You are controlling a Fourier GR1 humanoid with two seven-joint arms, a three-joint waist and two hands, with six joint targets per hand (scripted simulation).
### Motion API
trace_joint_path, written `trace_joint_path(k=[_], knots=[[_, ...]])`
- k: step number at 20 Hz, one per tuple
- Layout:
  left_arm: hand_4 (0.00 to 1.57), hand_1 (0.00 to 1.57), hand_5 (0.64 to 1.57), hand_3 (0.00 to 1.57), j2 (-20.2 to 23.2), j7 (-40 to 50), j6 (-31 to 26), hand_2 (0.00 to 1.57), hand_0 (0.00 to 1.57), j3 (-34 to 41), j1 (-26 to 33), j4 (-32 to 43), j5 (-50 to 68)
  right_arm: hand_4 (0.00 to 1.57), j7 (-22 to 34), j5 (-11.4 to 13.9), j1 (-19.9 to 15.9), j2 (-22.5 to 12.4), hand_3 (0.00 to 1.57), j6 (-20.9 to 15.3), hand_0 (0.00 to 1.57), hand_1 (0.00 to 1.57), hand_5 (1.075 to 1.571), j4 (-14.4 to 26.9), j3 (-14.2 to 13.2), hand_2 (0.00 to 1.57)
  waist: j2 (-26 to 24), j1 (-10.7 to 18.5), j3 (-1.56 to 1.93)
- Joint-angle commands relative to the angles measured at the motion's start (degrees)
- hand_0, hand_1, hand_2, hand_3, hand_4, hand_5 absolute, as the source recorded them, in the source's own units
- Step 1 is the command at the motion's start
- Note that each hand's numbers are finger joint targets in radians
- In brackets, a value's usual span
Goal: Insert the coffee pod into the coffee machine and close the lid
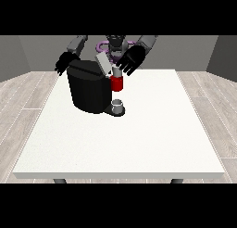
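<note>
coffee pod visible just above the machine's red section, beside the lid. coffee machine [90, 90] sits on the far left part of the white table [139, 143], red section [117, 84] at its front, grey lid [103, 62] tilted up, cup [118, 105] on the base below. hand at the view's right [131, 59] beside the lid, fingers spread, holding nothing. hand at the view's left [66, 63] behind the machine's top, fingers hanging relaxed

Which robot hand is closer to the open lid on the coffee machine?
Left. The robot hand at the view's right sits just beside the raised lid; the robot hand at the view's left hangs behind the coffee machine's far corner.
</note>
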Motion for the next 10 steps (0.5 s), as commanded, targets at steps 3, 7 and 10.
trace_joint_path(k=[3, 7, 10], knots=[[0.50, 1.18, 1.571, 1.19, 0.40, -2.38, 0.73, 1.26, 1.18, -0.16, 1.41, -0.40, -0.83, 0.54, -3.58, -1.32, 1.71, -1.01, 0.00, 1.54, 0.00, 0.00, 1.571, 0.55, -1.55, 0.00, 1.16, 0.41, 0.00], [0.51, 1.19, 1.571, 1.20, 1.16, -1.97, -1.24, 1.27, 1.19, 1.01, -0.01, 1.53, -0.13, 0.50, 0.73, 0.41, 0.80, 1.35, 0.00, -1.39, 0.00, 0.00, 1.571, -2.38, 1.30, 0.00, 0.35, -0.57, -0.02], [0.51, 1.16, 1.571, 1.18, 0.70, -1.97, 0.92, 1.24, 1.16, 0.24, 1.08, 0.56, -1.50, 0.45, -1.90, -1.98, 0.29, -1.91, 0.00, 1.69, 0.00, 0.00, 1.571, -0.19, -2.34, 0.00, 1.78, 0.25, 0.00]])
